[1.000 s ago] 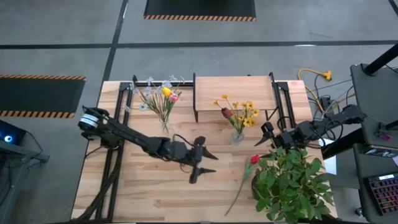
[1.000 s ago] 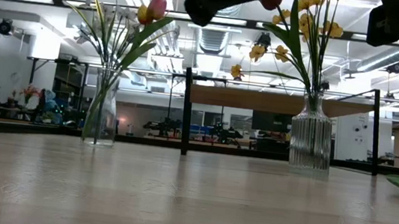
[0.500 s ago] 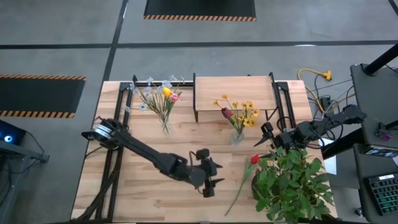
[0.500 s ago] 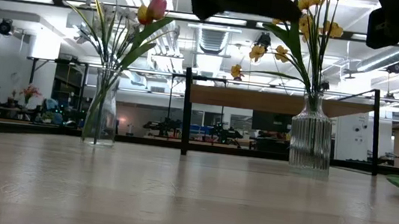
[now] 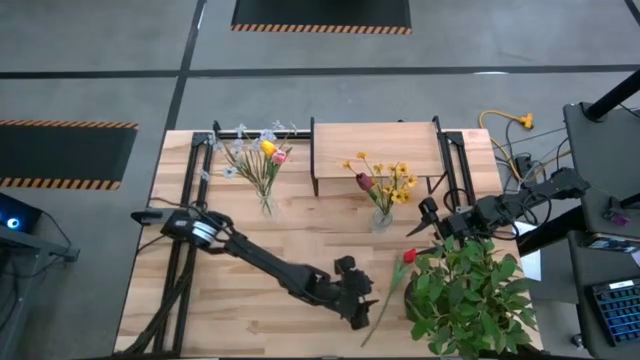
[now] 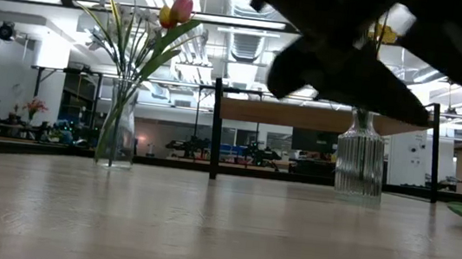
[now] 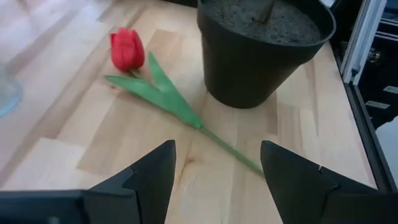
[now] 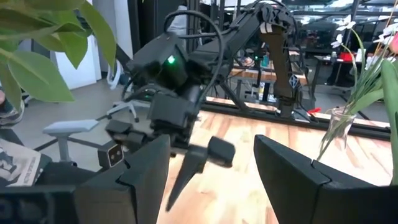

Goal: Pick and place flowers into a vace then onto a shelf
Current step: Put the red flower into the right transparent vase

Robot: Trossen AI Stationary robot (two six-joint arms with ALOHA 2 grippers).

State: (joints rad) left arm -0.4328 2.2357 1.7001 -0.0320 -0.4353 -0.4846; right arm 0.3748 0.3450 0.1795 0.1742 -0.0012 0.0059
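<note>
The left gripper (image 5: pixel 362 308) is hanging low over the plank table (image 5: pixel 230 300), its two dark, wedge-shaped fingers (image 7: pixel 146 180) spread wide and gripping nothing. Just ahead of them a red tulip (image 7: pixel 127 50) is lying flat on the pale wood, its thin green stem (image 7: pixel 230 149) and two long pointed leaves running past a round black plastic pot (image 7: pixel 261 56) filled with gritty soil, from which the bushy leafy plant (image 5: pixel 470 295) is growing. The right gripper (image 5: pixel 428 222) is waiting near the ribbed glass vase (image 6: pixel 359 166) of small yellow blossoms (image 5: pixel 395 180), its fingers also parted and empty. A smooth clear vase (image 6: pixel 117 134) is standing upright with pink, yellow and pale sprigs (image 5: pixel 258 155). The shelf (image 5: pixel 375 150), a light wood board on thin black legs, is sitting behind the ribbed vase at the table's far edge
</note>
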